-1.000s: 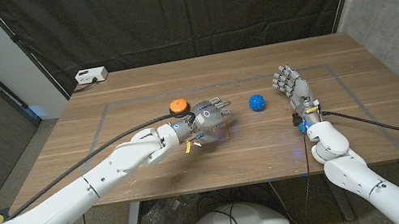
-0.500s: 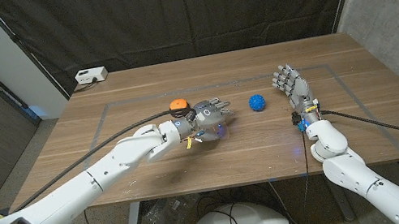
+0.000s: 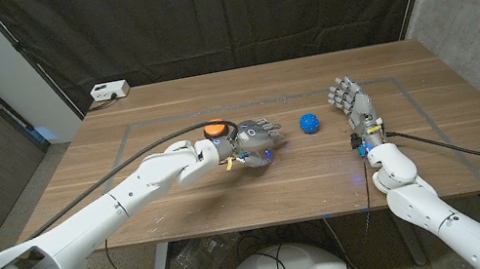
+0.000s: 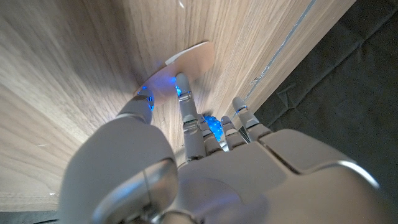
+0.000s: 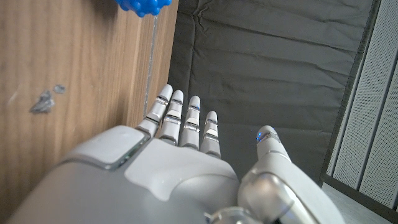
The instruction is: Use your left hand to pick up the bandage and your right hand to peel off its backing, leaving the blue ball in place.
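Left hand [image 3: 256, 139] reaches over bandage [image 4: 189, 56], perhaps touching; right hand [image 3: 351, 101] upright.

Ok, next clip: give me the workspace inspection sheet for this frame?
Surface: wooden table with a faint taped rectangle.
Job's things: bandage lies on the wood at the left hand's fingertips; blue ball sits between the hands, untouched.
Clutter: orange disc beside the left wrist.
Hands: left hand over the bandage, grip unclear; right hand open, holding nothing.
Cables: black cables along both arms.
Surroundings: black curtain behind; white box at the table's far left corner.
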